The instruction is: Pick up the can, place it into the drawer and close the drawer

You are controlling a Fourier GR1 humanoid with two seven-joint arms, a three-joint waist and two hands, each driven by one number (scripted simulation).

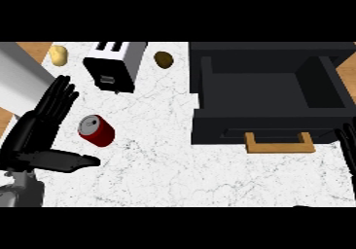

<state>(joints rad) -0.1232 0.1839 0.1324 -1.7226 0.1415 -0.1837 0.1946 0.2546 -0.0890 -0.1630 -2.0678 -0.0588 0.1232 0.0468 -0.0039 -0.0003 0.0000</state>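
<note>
A red can with a silver top stands upright on the white marble counter, left of centre. My left hand is just left of it, fingers straight and pointing up, thumb stretched out below the can; the hand does not hold it. The black drawer stands pulled out at the right, its inside dark and bare, with a wooden handle on its front. Only the fingers of my right hand show at the right edge, straight, beside the drawer's front corner.
A toaster stands at the back, above the can. A yellowish item lies to its left and a brown one to its right. A grey slab slants in at the upper left.
</note>
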